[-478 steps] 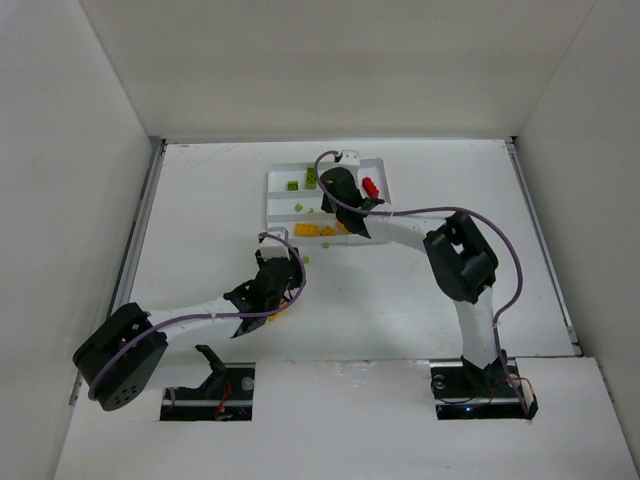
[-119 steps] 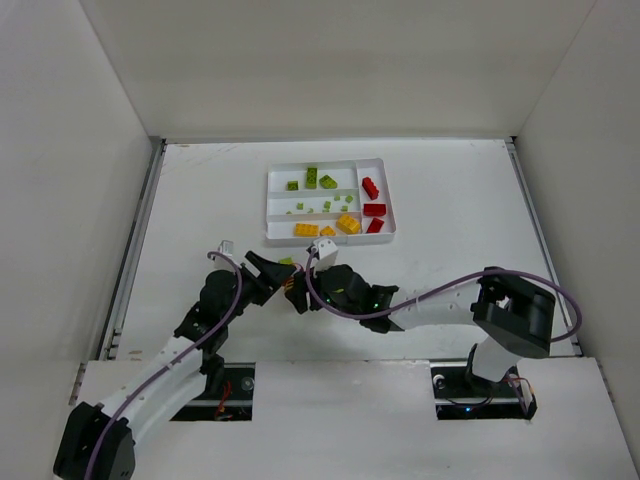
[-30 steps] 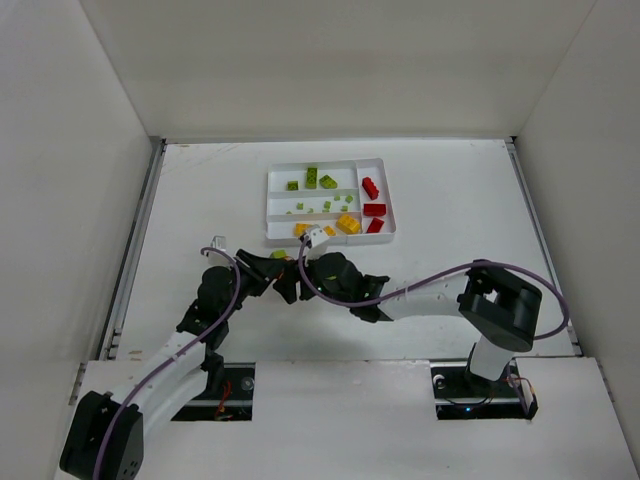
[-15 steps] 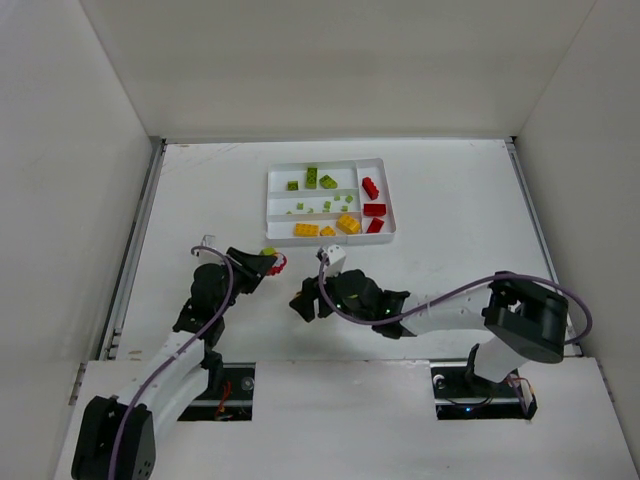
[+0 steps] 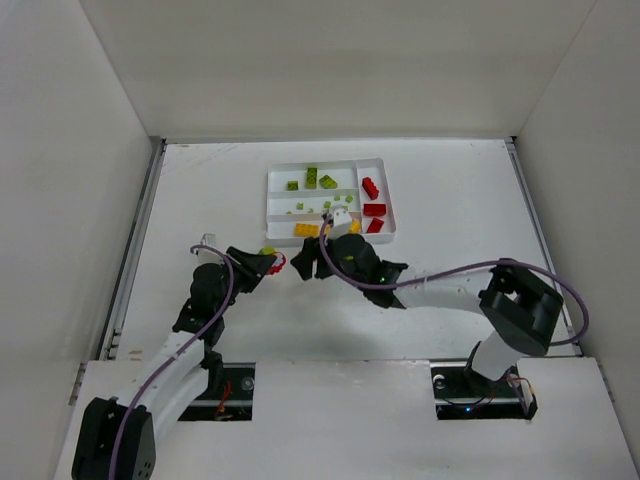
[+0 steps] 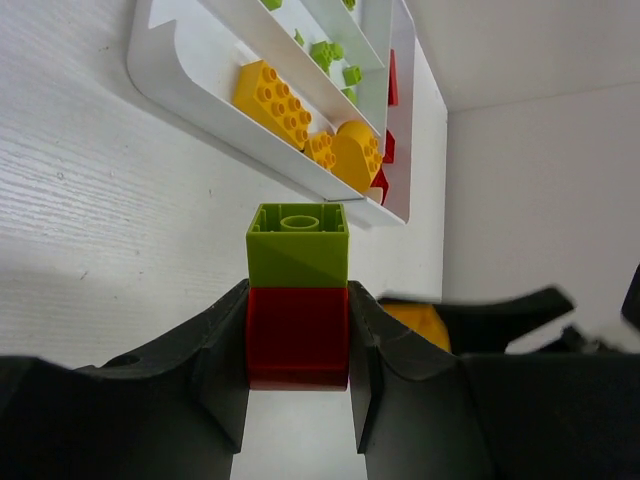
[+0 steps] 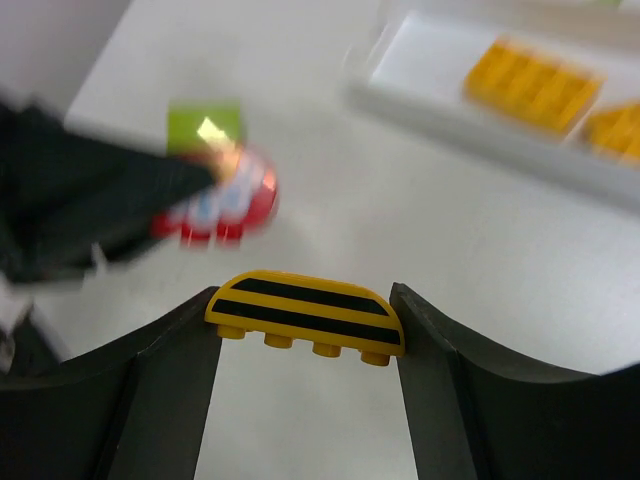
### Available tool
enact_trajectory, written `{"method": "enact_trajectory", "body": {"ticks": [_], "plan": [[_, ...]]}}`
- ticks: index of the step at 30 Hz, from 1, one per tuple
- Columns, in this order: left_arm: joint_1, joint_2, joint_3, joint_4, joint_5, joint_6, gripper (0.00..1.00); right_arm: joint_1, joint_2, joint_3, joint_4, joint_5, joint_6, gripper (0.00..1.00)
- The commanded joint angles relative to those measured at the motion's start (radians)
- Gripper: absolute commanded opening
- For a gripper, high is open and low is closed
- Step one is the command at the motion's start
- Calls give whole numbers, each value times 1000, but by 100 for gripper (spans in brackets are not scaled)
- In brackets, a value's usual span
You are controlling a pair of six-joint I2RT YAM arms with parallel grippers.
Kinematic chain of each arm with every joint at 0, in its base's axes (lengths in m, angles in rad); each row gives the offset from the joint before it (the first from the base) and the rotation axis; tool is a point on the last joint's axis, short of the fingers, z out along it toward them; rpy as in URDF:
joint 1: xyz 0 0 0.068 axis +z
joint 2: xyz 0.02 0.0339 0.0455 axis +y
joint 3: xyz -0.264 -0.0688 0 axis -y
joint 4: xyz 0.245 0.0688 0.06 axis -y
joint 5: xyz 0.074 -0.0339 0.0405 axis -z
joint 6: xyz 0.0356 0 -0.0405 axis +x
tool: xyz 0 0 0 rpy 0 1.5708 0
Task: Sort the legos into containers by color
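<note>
My left gripper [image 5: 272, 264] [image 6: 298, 350] is shut on a small clump: a red brick [image 6: 297, 335] with a lime green brick [image 6: 297, 245] stacked on it. Just to its right, my right gripper [image 5: 303, 265] [image 7: 305, 330] is shut on a curved yellow brick with two black stripes [image 7: 305, 312], studs down, above the table. The right wrist view shows the red and green clump [image 7: 215, 195] blurred, ahead on the left. The white tray [image 5: 268, 210] [image 6: 200, 100] [image 7: 450, 110] lies beyond both grippers. It holds green legos [image 5: 320, 180], yellow legos [image 5: 306, 230] [image 6: 268, 95] and red legos [image 5: 372, 190].
White walls [image 5: 80, 150] close in the table on the left, back and right. A metal rail [image 5: 140, 230] runs along the left edge. The purple cable of the right arm [image 5: 450, 270] loops over the table near the right arm.
A second ago both grippers met at one clump. They have pulled apart: the left keeps the red and green bricks, the right has carried the yellow brick up toward the tray.
</note>
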Motion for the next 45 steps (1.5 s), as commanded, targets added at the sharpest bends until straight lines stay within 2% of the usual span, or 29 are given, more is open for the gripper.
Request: {"method": "enact_trajectory", "body": {"ticks": [1, 7, 15, 21, 24, 26, 28, 33, 37, 39, 41, 45], "plan": [[-4, -30, 40, 31, 52, 41, 23, -75, 70, 145, -15, 58, -35, 45], [-24, -106, -40, 48, 106, 38, 24, -147, 242, 355, -113, 52, -63, 47], [-41, -142, -97, 54, 109, 10, 24, -153, 444, 604, -213, 46, -81, 50], [-76, -140, -102, 74, 109, 12, 25, -152, 526, 702, -224, 60, -84, 54], [-102, -125, -97, 86, 110, 23, 25, -155, 541, 722, -229, 57, -84, 62], [-122, -108, -95, 106, 110, 29, 25, -159, 541, 718, -229, 58, -84, 71], [-135, -96, -98, 126, 110, 32, 25, -164, 537, 705, -224, 55, -80, 76], [-145, -60, -100, 158, 107, 32, 25, -175, 494, 662, -203, 46, -72, 83], [-141, -53, -100, 161, 106, 35, 25, -185, 449, 623, -192, 35, -69, 84], [-136, -59, -103, 161, 107, 35, 25, -191, 376, 557, -178, 29, -60, 81], [-136, -63, -103, 163, 106, 35, 26, -204, 273, 462, -150, 2, -31, 74], [-151, -42, -105, 223, 117, 30, 26, -254, 45, 191, 27, -177, 87, 58]]}}
